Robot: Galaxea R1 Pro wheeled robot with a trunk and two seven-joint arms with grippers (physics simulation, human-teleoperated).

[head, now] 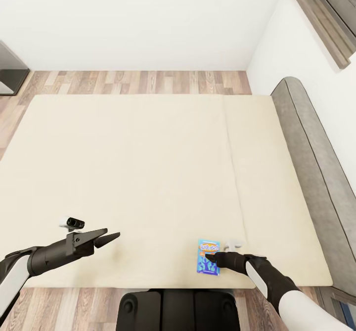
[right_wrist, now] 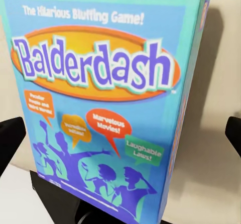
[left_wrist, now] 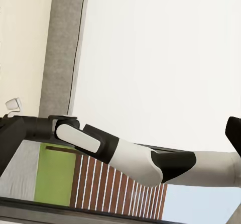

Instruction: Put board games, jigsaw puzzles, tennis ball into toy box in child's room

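The right end effector (head: 211,258) rests low over a small blue board game (head: 208,257) lying flat on the bed (head: 148,172), its dark fingers spread wide to either side of the box without pinching it; in the right wrist view the lid (right_wrist: 105,98) reads "Balderdash". The box lies directly beneath that end effector, near the mattress edge closest to the robot, with the grey headboard (head: 311,163) beyond it to the right. Well apart to the left, the left end effector (head: 106,237) hovers over bare mattress, fingers spread wide and holding nothing.
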